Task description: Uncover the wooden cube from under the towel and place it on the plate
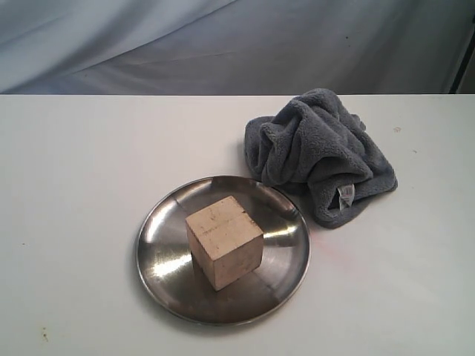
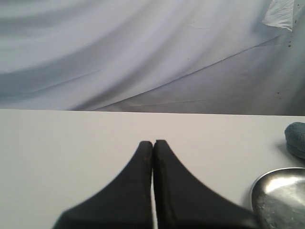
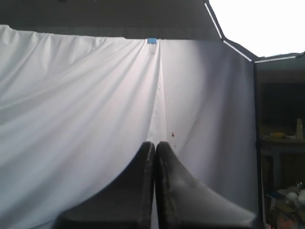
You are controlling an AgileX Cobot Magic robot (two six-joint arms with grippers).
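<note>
The pale wooden cube (image 1: 224, 241) rests on the shiny steel plate (image 1: 163, 241) near the middle of the white table. Just behind the plate to the right lies the dark grey towel (image 1: 318, 152), bunched up, its white label showing at the near edge. Neither arm appears in the exterior view. My left gripper (image 2: 153, 142) is shut with nothing in it, low over the table, with the plate's rim (image 2: 279, 196) and a bit of towel (image 2: 296, 138) off to one side. My right gripper (image 3: 155, 143) is shut and empty, facing the white backdrop.
A white cloth backdrop (image 1: 223, 44) hangs behind the table's far edge. In the right wrist view a dark opening with shelves (image 3: 281, 157) shows beside the curtain.
</note>
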